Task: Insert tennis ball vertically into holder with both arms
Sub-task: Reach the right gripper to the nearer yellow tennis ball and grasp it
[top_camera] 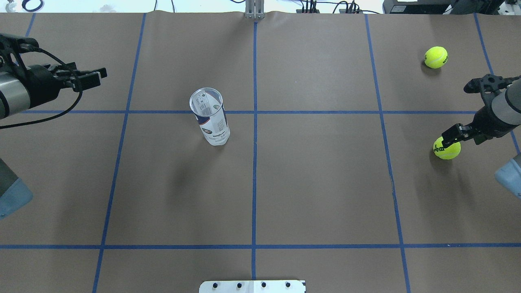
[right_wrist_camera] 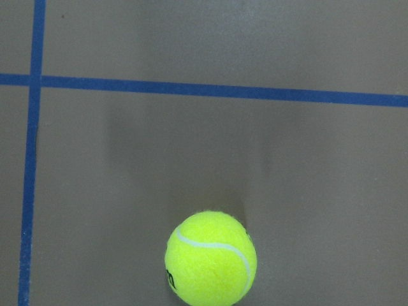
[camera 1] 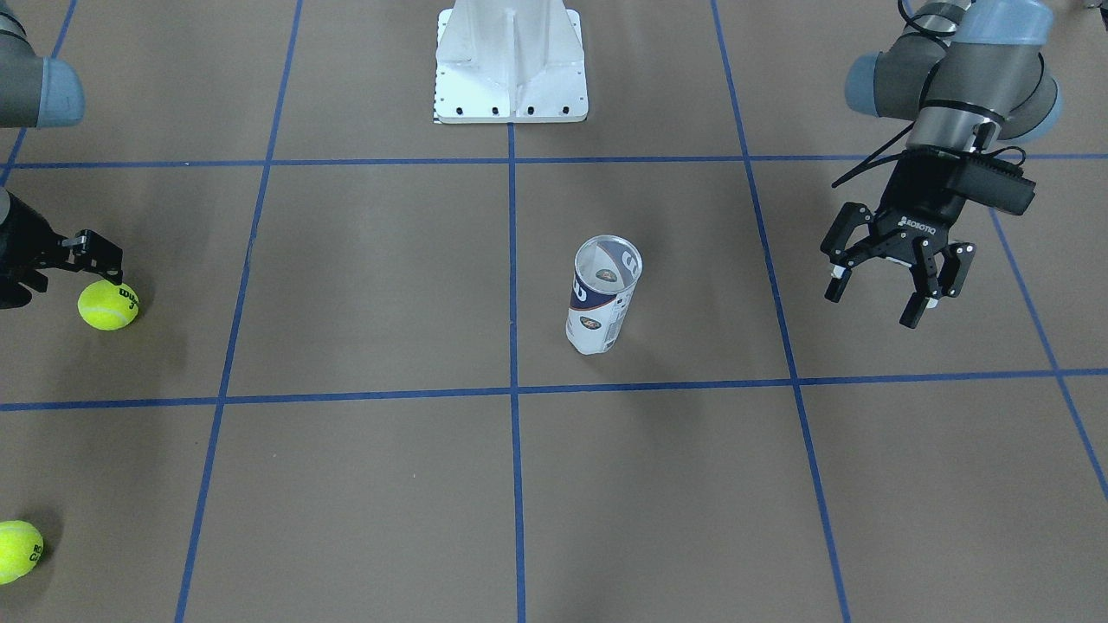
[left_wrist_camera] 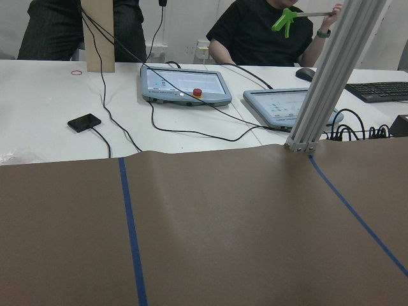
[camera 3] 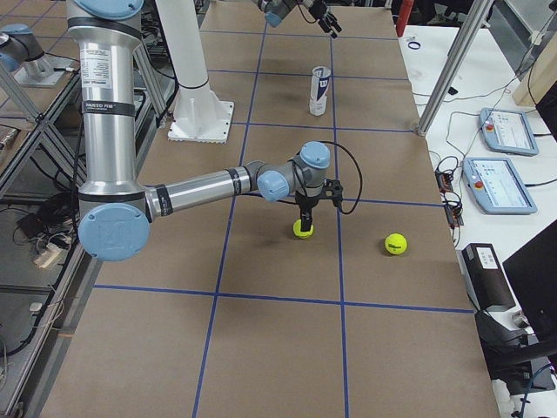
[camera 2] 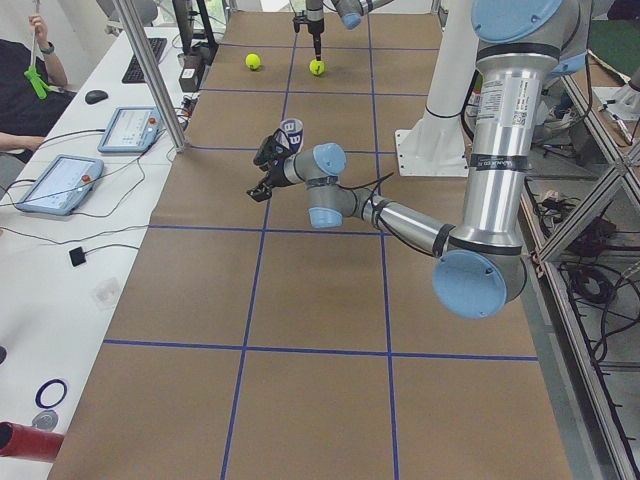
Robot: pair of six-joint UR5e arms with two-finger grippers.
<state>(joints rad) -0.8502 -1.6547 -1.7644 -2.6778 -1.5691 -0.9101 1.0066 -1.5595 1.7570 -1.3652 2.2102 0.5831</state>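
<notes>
The holder (camera 1: 606,294) is a clear can with a white and navy label. It stands upright, open end up, near the table's middle, and shows in the overhead view (top_camera: 209,116). A yellow tennis ball (camera 1: 108,305) lies on the table at my right side. My right gripper (camera 1: 65,277) points down just above it with its jaws apart, one finger (camera 1: 104,260) near the ball's top. The right wrist view shows the ball (right_wrist_camera: 211,258) free on the paper. My left gripper (camera 1: 896,290) is open and empty, held in the air well to the side of the holder.
A second tennis ball (camera 1: 17,551) lies further out near the table's far corner (top_camera: 436,57). The white pedestal base (camera 1: 511,61) stands at the robot's side. Tablets (left_wrist_camera: 185,86), cables and operators are beyond the table's edge.
</notes>
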